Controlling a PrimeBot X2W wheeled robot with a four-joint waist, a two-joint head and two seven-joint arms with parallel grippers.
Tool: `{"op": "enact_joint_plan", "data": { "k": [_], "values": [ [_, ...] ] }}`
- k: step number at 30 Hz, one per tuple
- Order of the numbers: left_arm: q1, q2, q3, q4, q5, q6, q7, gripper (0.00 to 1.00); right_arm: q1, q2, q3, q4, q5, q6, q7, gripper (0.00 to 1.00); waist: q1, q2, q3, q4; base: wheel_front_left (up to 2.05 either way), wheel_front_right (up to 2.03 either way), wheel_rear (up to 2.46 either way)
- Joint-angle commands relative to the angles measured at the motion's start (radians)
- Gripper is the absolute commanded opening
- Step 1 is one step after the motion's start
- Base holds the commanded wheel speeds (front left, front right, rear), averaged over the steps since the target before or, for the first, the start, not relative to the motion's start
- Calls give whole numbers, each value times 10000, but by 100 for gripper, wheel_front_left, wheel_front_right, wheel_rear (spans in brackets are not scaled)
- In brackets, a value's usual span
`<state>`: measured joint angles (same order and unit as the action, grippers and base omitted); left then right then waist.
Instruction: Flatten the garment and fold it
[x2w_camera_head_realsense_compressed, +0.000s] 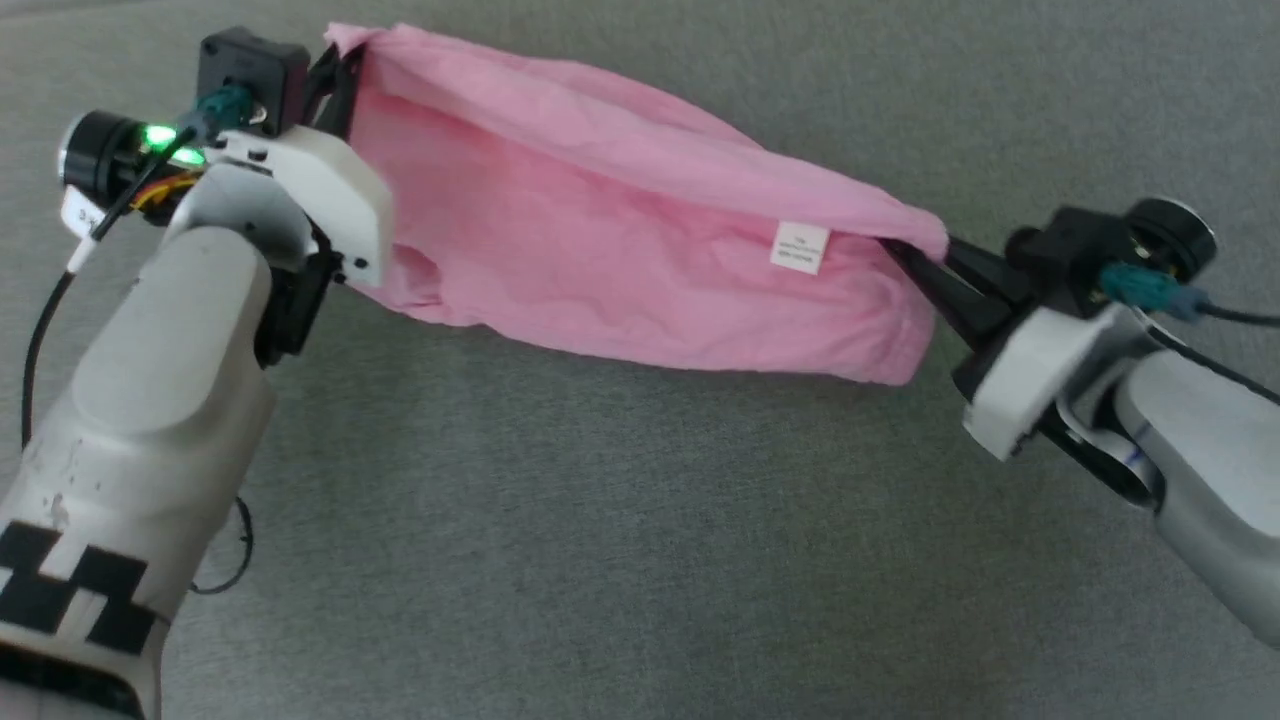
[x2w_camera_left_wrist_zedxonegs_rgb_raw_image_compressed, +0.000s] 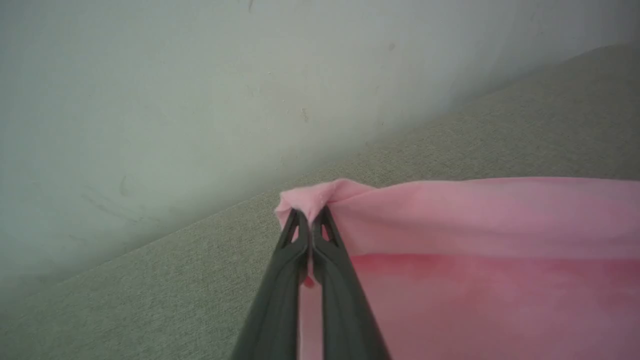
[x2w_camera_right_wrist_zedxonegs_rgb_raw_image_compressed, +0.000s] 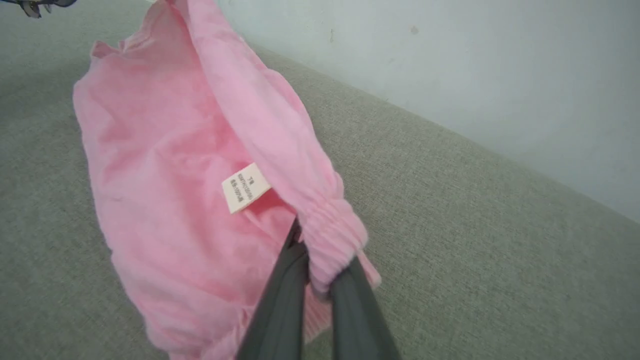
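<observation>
Head: you see the garment (x2w_camera_head_realsense_compressed: 600, 250) stretched over the bench (x2w_camera_head_realsense_compressed: 640, 560), long axis upper left to middle right, left tool (x2w_camera_head_realsense_compressed: 338, 65) and right tool (x2w_camera_head_realsense_compressed: 925, 265) at its ends | Left wrist: left tool (x2w_camera_left_wrist_zedxonegs_rgb_raw_image_compressed: 310, 216) pinches a corner, cloth runs right | Right wrist: right tool (x2w_camera_right_wrist_zedxonegs_rgb_raw_image_compressed: 320, 277) pinches the waistband (x2w_camera_right_wrist_zedxonegs_rgb_raw_image_compressed: 332, 222), cloth runs upper left

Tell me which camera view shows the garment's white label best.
The right wrist view: the label sits close and large, its printed lines visible. The head view shows it small, near the end of the garment held by the right hand. The left wrist view faces the opposite corner, pinched by the left hand.
</observation>
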<state>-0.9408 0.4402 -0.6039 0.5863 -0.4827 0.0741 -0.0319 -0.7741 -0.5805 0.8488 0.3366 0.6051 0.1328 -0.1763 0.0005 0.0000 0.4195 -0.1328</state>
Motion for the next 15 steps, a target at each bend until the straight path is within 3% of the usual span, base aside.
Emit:
{"op": "enact_joint_plan", "data": {
  "k": [1,10,11,12,13,14,15],
  "values": [
    [-239,-25,-99,428,126,-62,51,0,-257,177,111,200,105,-21,8,0,-5,0,995,-788,0,0,0],
    [-869,-365,-592,3180,153,-913,448,0,-1131,837,1370,1528,799,-21,-250,0,-5,0,1018,-851,0,0,0],
    [-893,-404,-615,3343,144,-987,365,0,-1183,836,1439,1577,816,-21,-358,17,-5,0,956,-818,0,0,0],
    [-912,-447,-634,3487,141,-1037,260,0,-1220,823,1464,1616,820,-21,-466,43,-5,0,872,-777,0,0,0],
    [-931,-494,-652,3606,145,-1069,117,0,-1228,802,1461,1639,823,-21,-558,94,-5,0,766,-729,0,0,0],
    [-955,-545,-670,3708,149,-1104,-23,16,-1224,768,1416,1637,798,-21,-642,100,-5,0,646,-675,0,0,0],
    [-987,-585,-696,3782,166,-1144,-181,81,-1199,728,1340,1609,756,-21,-708,100,-5,0,511,-622,0,0,0]
  ]
}}
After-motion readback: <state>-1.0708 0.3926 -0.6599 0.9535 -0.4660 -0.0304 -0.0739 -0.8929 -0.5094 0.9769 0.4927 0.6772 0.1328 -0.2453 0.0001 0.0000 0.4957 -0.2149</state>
